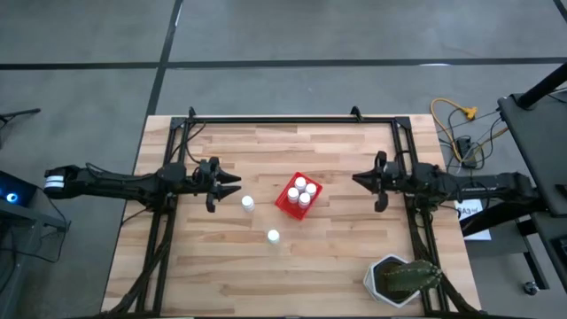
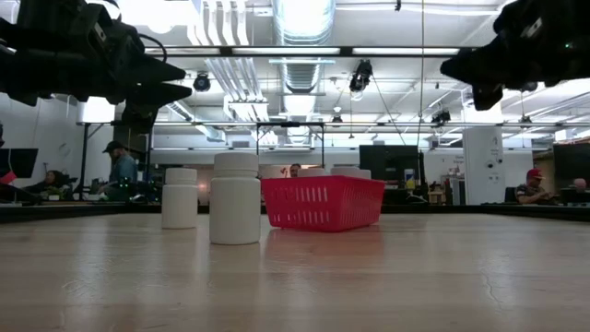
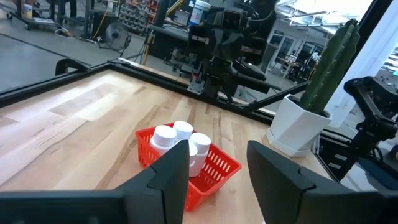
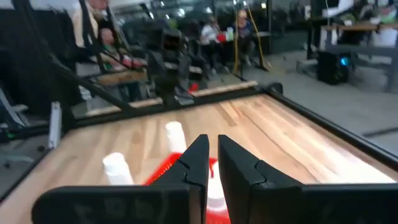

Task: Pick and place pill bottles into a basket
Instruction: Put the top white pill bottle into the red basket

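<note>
Unlabelled pill bottles – blank red basket.

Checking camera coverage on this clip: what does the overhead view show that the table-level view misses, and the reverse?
Only the overhead view shows the potted cactus at the table's near right corner, four bottles standing in the red basket, and the yellow cable on the floor. Only the table-level view shows the room behind: people at desks and ceiling ducts. Both show the basket, the two loose bottles on the table, the left pincer and the right pincer raised either side.
</note>
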You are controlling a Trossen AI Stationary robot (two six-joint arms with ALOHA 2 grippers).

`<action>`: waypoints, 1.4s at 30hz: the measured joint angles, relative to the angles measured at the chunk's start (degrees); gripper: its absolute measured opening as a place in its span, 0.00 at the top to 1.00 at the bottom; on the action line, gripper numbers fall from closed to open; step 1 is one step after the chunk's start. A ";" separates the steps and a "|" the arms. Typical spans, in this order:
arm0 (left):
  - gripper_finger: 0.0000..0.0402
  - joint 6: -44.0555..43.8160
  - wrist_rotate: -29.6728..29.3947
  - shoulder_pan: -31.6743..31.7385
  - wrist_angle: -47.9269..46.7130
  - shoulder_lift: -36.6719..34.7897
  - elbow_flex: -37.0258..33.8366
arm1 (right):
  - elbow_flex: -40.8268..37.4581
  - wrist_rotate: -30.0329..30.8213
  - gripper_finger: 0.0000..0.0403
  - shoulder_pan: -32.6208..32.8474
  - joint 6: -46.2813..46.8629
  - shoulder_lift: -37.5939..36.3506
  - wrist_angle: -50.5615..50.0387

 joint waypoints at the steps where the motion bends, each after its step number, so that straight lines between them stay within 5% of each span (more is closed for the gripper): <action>1: 0.64 -0.01 0.01 0.00 -0.04 0.00 0.00 | -0.39 -0.15 0.93 0.00 0.13 -1.57 -0.09; 13: 0.64 0.25 0.42 0.01 -0.21 -0.08 0.11 | -1.42 -7.57 0.93 0.02 3.35 -14.76 -11.55; 20: 0.63 -0.08 3.73 0.02 -10.88 -0.10 1.74 | -1.42 -7.15 0.93 0.01 5.85 -17.02 -13.06; 27: 0.48 -0.01 3.90 0.13 -14.58 0.54 4.12 | -1.42 -7.04 0.93 0.02 6.38 -17.12 -13.06; 35: 0.31 5.83 3.84 0.13 -39.95 4.26 15.05 | -1.42 -7.02 0.93 0.00 6.40 -17.11 -13.09; 42: 0.30 14.27 0.94 0.13 -46.16 11.25 22.07 | -1.42 -7.02 0.93 0.00 6.38 -17.11 -13.13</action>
